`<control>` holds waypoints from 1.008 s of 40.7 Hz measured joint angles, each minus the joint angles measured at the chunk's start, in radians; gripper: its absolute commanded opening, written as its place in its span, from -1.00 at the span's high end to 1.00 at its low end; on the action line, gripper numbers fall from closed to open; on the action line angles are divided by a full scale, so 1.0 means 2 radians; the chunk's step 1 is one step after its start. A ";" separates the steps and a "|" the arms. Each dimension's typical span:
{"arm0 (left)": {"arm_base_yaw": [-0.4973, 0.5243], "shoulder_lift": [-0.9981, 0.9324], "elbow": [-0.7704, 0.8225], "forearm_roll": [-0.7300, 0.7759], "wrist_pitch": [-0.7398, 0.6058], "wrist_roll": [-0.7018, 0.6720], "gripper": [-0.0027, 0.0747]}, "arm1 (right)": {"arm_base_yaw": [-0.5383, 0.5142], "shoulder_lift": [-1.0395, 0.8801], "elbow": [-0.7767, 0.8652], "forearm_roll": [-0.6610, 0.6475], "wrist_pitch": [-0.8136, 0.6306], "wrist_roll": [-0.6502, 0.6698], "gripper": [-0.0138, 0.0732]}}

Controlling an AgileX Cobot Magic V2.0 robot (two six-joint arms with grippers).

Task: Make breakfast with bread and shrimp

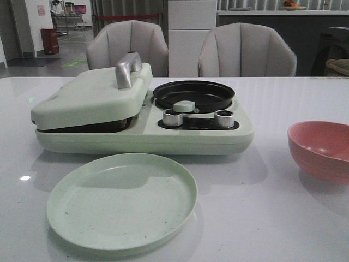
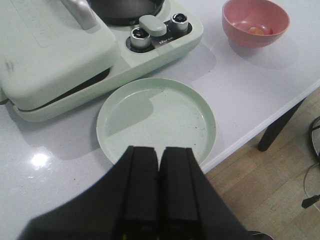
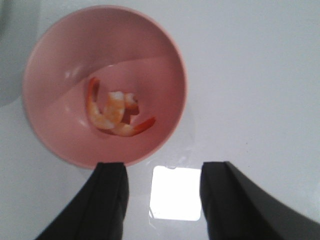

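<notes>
I get soft, even overhead light. The glossy tabletop (image 1: 283, 218) mirrors a lamp as a bright square in my right wrist view and a small glare spot in the left. Shadows are faint. The right wrist view looks blurry, the shrimp (image 3: 116, 114) soft-edged.
</notes>
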 measured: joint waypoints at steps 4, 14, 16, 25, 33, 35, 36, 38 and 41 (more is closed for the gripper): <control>0.000 0.000 0.000 0.000 0.000 0.000 0.67 | -0.018 0.046 -0.015 0.007 -0.010 -0.010 -0.33; 0.000 0.000 0.000 0.000 0.001 -0.001 0.67 | -0.025 0.134 -0.049 0.011 -0.037 -0.019 -0.33; 0.000 0.000 0.000 0.000 0.001 -0.001 0.67 | -0.025 0.150 -0.055 0.011 -0.041 -0.020 -0.33; 0.000 0.000 0.000 0.000 0.001 -0.001 0.67 | -0.025 0.201 -0.067 0.011 -0.056 -0.021 -0.23; 0.000 0.000 0.000 0.000 0.001 -0.001 0.67 | -0.025 0.213 -0.067 0.012 -0.062 -0.021 0.26; 0.000 0.000 0.000 0.000 0.001 -0.001 0.67 | -0.025 0.213 -0.068 0.012 -0.064 -0.021 0.35; 0.000 0.000 0.000 0.000 0.001 -0.001 0.67 | -0.025 0.213 -0.068 0.012 -0.064 -0.021 0.38; 0.000 0.000 0.000 0.000 0.001 -0.001 0.67 | -0.025 0.213 -0.068 0.013 -0.064 -0.021 0.45; 0.000 0.000 0.000 0.000 0.001 -0.001 0.67 | -0.025 0.213 -0.069 0.015 -0.064 -0.021 0.53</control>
